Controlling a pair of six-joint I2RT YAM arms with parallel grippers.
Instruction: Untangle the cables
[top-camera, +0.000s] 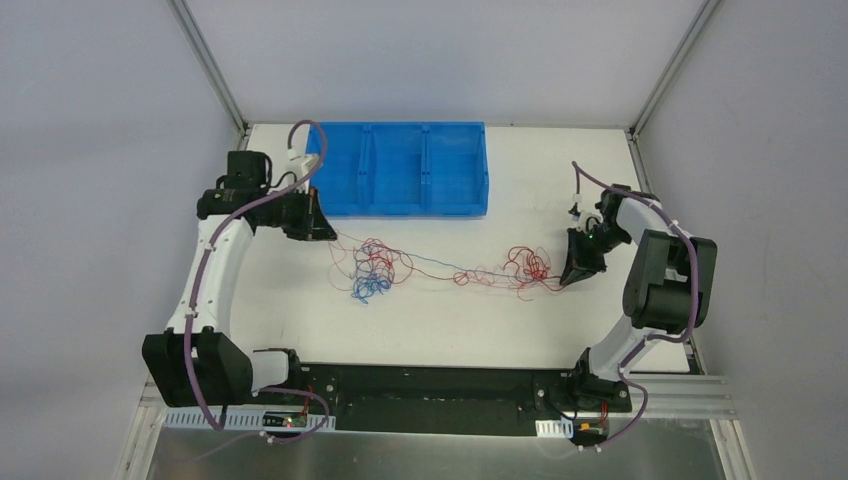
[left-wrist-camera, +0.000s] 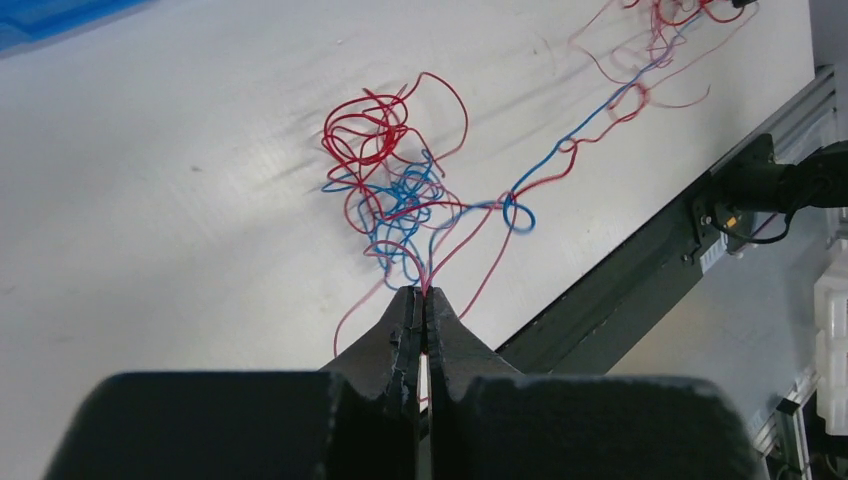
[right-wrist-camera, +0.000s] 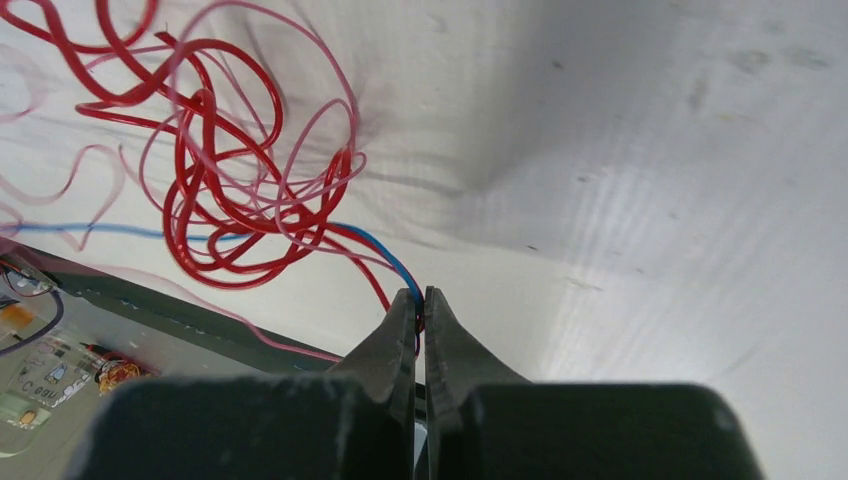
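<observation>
The cables (top-camera: 440, 266) are thin red and blue wires stretched across the table between my two grippers. One knot (top-camera: 372, 268) of red and blue lies left of centre, also in the left wrist view (left-wrist-camera: 395, 190). A red clump (top-camera: 528, 266) lies at the right, also in the right wrist view (right-wrist-camera: 240, 190). My left gripper (top-camera: 328, 233) (left-wrist-camera: 421, 293) is shut on thin red strands lifted off the table. My right gripper (top-camera: 568, 282) (right-wrist-camera: 420, 296) is shut on a blue and a red strand.
A blue three-compartment bin (top-camera: 400, 168) stands at the back of the table, just right of the left gripper. The table's black front rail (top-camera: 440, 385) runs along the near edge. Grey walls enclose the back and sides.
</observation>
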